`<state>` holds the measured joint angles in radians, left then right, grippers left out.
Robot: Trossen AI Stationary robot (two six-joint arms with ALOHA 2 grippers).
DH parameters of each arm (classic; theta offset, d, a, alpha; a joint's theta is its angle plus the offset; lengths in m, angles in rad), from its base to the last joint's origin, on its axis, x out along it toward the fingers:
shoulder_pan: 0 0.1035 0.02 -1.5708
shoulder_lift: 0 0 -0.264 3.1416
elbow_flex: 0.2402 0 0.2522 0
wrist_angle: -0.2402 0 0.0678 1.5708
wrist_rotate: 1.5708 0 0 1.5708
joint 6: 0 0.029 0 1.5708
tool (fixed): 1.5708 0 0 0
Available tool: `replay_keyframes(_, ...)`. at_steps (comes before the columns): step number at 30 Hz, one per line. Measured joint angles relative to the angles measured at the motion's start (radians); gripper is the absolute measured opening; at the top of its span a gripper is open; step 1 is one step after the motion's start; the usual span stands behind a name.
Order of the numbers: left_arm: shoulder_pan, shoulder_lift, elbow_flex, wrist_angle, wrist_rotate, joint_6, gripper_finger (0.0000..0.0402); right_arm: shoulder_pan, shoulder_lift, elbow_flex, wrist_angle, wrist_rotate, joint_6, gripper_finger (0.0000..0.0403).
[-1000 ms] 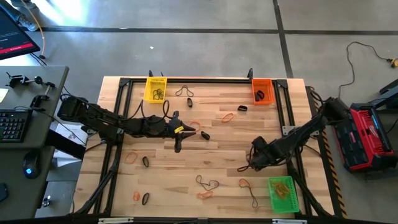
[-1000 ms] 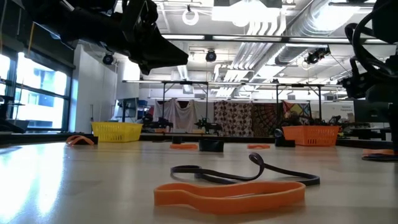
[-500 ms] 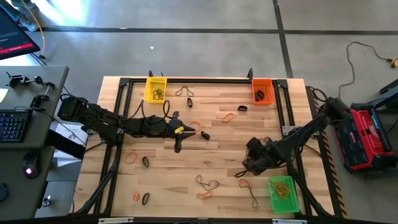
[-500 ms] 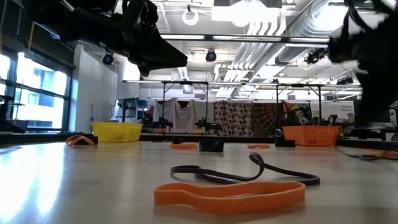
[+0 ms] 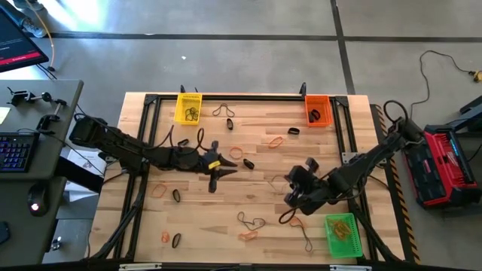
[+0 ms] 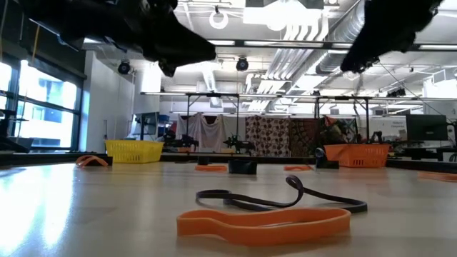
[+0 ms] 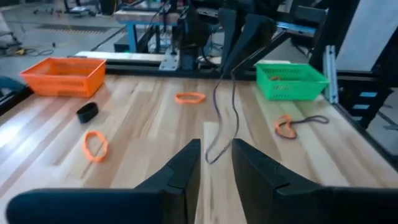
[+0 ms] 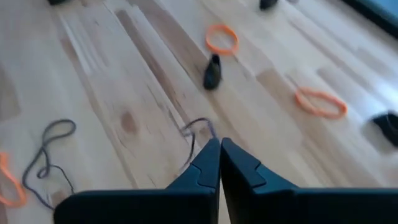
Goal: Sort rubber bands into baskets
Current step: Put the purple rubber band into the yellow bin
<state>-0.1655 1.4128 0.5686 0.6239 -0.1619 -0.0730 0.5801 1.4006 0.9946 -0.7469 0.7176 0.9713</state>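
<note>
Right gripper [image 8: 219,149] lifting off table since earlier frame, fingers clenched on dark rubber band [image 8: 198,127] dangling from tips; green basket [image 5: 340,233] near, yellow one likely drop target. Left gripper [image 7: 216,160] hovering mid-table, fingers parted, empty.

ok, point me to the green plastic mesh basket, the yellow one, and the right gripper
green plastic mesh basket [image 5: 341,233], high view, on its rim.
yellow plastic mesh basket [image 5: 188,108], high view, on its wall.
right gripper [image 8: 219,144], right wrist view, where the shut fingertips meet.
</note>
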Motion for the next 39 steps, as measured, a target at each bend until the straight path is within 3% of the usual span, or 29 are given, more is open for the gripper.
replay_keyframes(10,-0.028,0.0,0.071,-0.01,0.012,0.043,0.015,-0.046,0.0,0.033,0.201,0.015,-0.293,0.0)
replay_keyframes(16,-0.028,0.025,0.116,-0.037,0.022,0.033,0.0165,-0.061,0.0,0.033,0.301,0.014,-0.422,0.0)
replay_keyframes(39,-0.025,0.312,0.377,-0.138,0.025,0.041,0.0165,-0.063,0.0,0.033,0.376,0.008,-0.524,0.0)
